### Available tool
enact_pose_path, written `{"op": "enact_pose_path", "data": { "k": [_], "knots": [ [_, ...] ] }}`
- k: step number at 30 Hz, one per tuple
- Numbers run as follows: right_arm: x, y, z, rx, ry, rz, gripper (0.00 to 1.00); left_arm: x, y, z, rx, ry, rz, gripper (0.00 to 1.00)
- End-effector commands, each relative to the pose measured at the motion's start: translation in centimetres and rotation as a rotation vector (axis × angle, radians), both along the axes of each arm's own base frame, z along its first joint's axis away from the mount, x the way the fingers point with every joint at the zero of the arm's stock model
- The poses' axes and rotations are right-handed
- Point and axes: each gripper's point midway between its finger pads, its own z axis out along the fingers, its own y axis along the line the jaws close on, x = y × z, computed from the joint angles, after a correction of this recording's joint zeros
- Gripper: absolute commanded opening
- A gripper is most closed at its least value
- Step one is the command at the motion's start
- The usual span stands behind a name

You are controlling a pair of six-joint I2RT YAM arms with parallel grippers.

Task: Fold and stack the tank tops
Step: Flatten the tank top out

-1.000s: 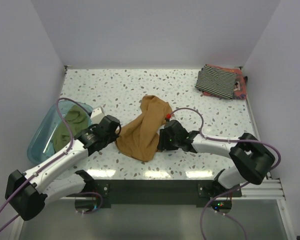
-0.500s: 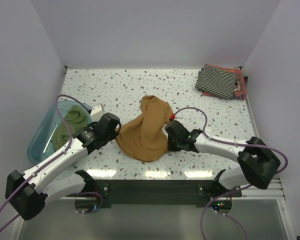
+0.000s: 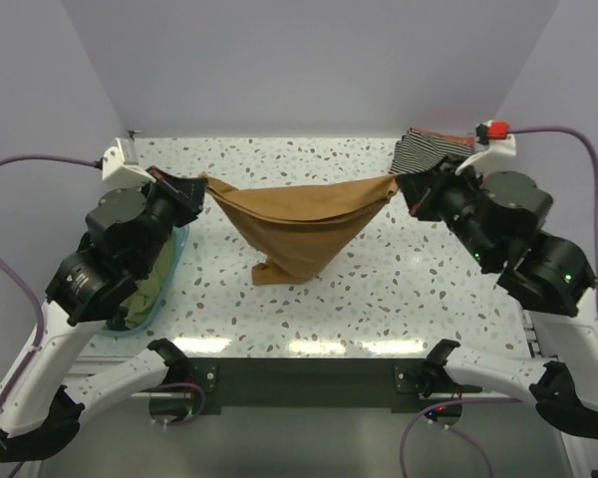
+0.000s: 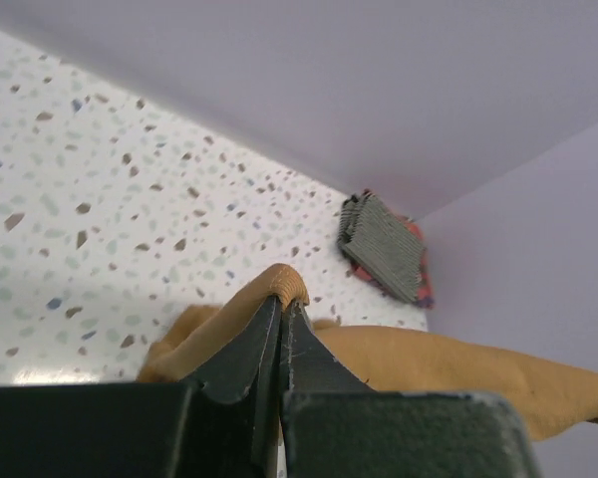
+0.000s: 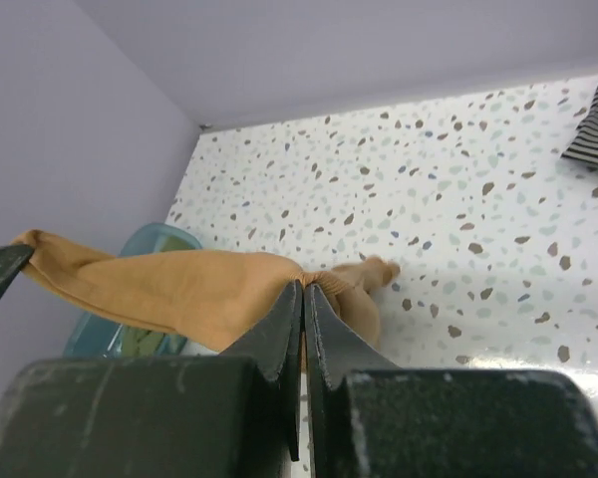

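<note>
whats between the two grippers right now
The tan tank top, pinched at each end, hangs stretched between the left gripper and the right gripper; the top view shows it.

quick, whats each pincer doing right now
left pincer: shut on one end of the tan-brown tank top
right pincer: shut on the other end of the same top, which hangs stretched between the two
</note>
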Motion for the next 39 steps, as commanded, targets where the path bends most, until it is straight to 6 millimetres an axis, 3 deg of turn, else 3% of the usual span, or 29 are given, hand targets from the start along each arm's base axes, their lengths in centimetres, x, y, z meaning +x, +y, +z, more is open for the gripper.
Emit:
{"op": "enact_pose_path", "data": {
  "k": [1,6,9,10,13,15,16,17,18,19,20,21,22,23,24,26,27,28,29,30,31,32,33,34,35,36,37,38,39],
  "knots": [
    [-0.3,-2.6,2.3,-0.089,-0.047,-0.06,0.0,-0.7,0.0,7.7,-0.065,-0.206,-0.055,0.0],
    [0.9,-2.6,6.2,-0.092,-0.133,-0.092,0.0,-0.4,0.3,12.6,-0.105,-0.316,-0.029,0.0],
    [4.0,-2.3,5.7,-0.167,-0.132,-0.164,0.0,1.6,0.3,12.8,-0.089,-0.327,0.042,0.0],
    [5.0,-0.7,4.9,-0.155,-0.108,-0.087,0.0,2.4,0.0,12.6,-0.074,-0.324,0.054,0.0],
    [10.7,0.3,2.4,-0.085,-0.02,-0.018,0.0,6.1,-1.4,12.1,-0.037,-0.317,0.073,0.0],
    [13.1,0.6,3.9,-0.048,-0.045,0.016,0.0,9.5,-3.9,12.4,-0.046,-0.345,-0.02,0.0],
    [15.6,1.4,2.5,-0.052,-0.009,0.027,0.0,11.5,-2.8,12.4,-0.078,-0.344,-0.003,0.0],
    [16.9,2.0,2.9,-0.028,-0.02,0.053,0.0,14.5,-4.1,11.7,-0.088,-0.345,-0.035,0.0],
    [17.7,1.6,5.5,0.007,-0.076,0.06,0.0,15.5,-4.5,13.9,-0.103,-0.405,-0.105,0.0],
    [20.2,2.3,4.2,0.004,-0.052,0.069,0.0,18.9,-5.8,12.3,-0.075,-0.376,-0.127,0.0],
    [21.0,2.3,4.8,0.007,-0.064,0.067,0.0,20.3,-6.0,12.6,-0.066,-0.369,-0.132,0.0],
    [20.8,1.7,8.9,0.03,-0.165,0.064,0.0,19.6,-6.3,17.8,-0.085,-0.478,-0.192,0.0],
    [21.5,1.7,9.7,0.035,-0.192,0.069,0.0,20.4,-5.9,19.1,-0.08,-0.51,-0.213,0.0],
    [23.0,1.9,9.5,0.043,-0.194,0.074,0.0,22.9,-6.4,17.7,-0.066,-0.47,-0.226,0.0],
    [22.4,1.2,12.1,0.065,-0.264,0.08,0.0,21.6,-5.5,22.0,-0.06,-0.576,-0.223,0.0],
    [21.2,0.5,14.9,0.105,-0.343,0.078,0.0,21.5,-4.8,23.3,-0.053,-0.619,-0.231,0.0],
    [22.3,0.3,12.7,0.096,-0.292,0.073,0.0,22.0,-3.7,22.5,-0.042,-0.603,-0.213,0.0],
    [22.2,0.1,12.3,0.092,-0.285,0.067,0.0,20.2,-2.9,23.7,-0.043,-0.63,-0.209,0.0],
    [21.9,0.0,10.7,0.081,-0.249,0.065,0.0,21.6,-2.8,20.3,-0.034,-0.57,-0.202,0.0],
    [22.0,0.0,9.5,0.073,-0.221,0.061,0.0,21.5,-2.1,19.3,-0.032,-0.555,-0.186,0.0],
    [21.9,0.0,8.3,0.07,-0.189,0.061,0.0,19.4,-1.5,20.3,-0.034,-0.596,-0.179,0.0],
    [21.9,0.0,6.6,0.062,-0.145,0.06,0.0,19.4,-1.3,18.9,-0.033,-0.568,-0.172,0.0],
    [21.9,-0.1,2.9,0.048,-0.055,0.055,0.0,20.5,-1.4,14.1,-0.031,-0.463,-0.171,0.0],
    [21.8,-0.2,0.7,0.043,0.002,0.05,0.0,19.1,-1.2,13.5,-0.038,-0.451,-0.172,0.0],
    [21.7,-0.2,-5.3,0.017,0.141,0.042,0.0,19.9,-1.4,7.0,-0.036,-0.314,-0.172,0.0],
    [20.1,-0.6,-6.7,0.024,0.175,0.037,0.0,19.4,-1.4,4.0,-0.081,-0.241,-0.167,0.0],
    [19.3,-0.8,-9.4,0.021,0.237,0.023,0.0,17.8,-1.2,3.3,-0.116,-0.25,-0.166,0.0],
    [17.9,-1.1,-15.9,0.003,0.365,0.012,0.0,17.1,-1.3,-5.2,-0.13,-0.079,-0.163,0.0],
    [16.4,-1.5,-17.3,0.006,0.386,0.008,0.0,15.1,-1.2,-6.8,-0.192,-0.046,-0.155,0.0]
  ]
}}
